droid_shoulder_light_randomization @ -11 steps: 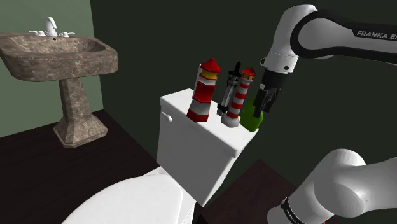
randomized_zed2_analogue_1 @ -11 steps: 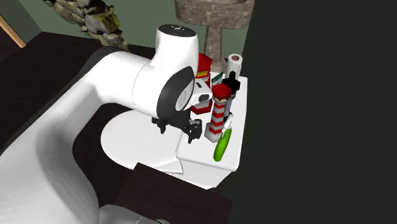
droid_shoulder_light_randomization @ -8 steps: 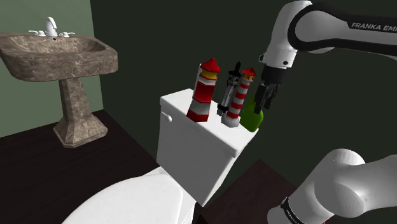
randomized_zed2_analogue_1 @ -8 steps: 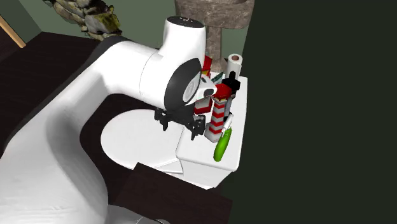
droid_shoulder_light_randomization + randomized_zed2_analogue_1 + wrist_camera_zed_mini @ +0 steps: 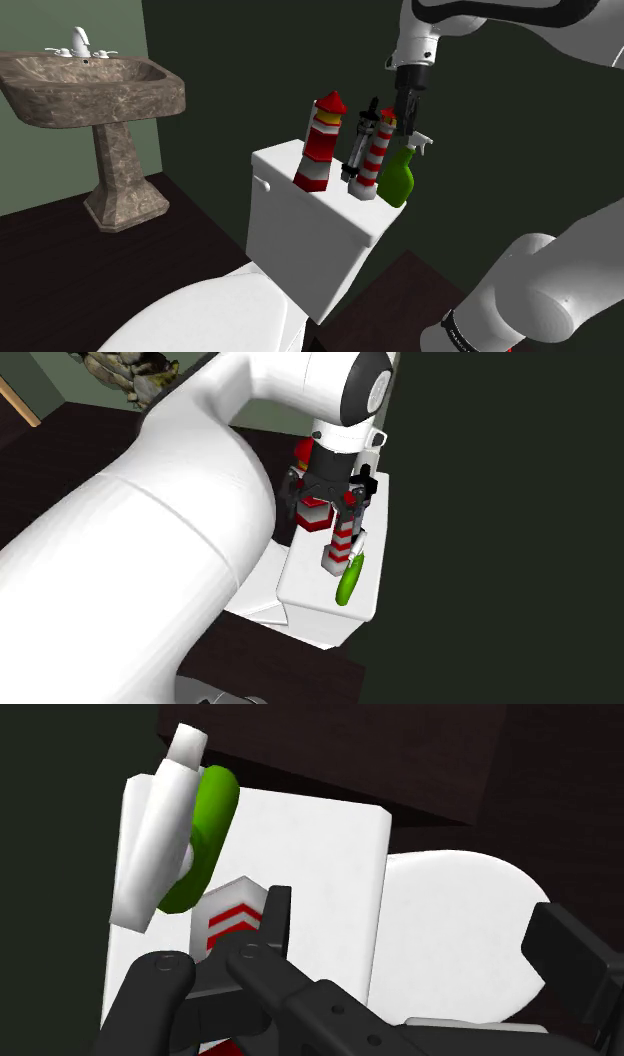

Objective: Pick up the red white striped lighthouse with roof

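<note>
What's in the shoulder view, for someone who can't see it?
A black robot hand hangs above a slim red-and-white striped lighthouse on a white toilet tank. A green spray bottle and a fatter red lighthouse stand beside it.

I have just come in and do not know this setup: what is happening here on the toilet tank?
A white robot arm holds its open black hand close above the slim red and white striped lighthouse on the toilet tank lid. Nothing is grasped yet. A wider lighthouse and a green spray bottle are beside it.
</note>
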`<move>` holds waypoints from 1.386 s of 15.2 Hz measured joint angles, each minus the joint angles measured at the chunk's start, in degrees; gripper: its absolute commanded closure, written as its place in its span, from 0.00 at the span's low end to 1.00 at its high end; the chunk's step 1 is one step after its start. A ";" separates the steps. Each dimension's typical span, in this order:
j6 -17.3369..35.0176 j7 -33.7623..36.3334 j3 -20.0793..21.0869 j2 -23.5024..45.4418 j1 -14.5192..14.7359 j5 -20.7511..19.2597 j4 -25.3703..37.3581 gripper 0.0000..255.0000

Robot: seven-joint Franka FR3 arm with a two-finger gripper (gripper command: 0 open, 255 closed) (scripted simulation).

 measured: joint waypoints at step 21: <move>-14.34 -15.32 -3.26 25.74 -1.82 0.78 28.99 1.00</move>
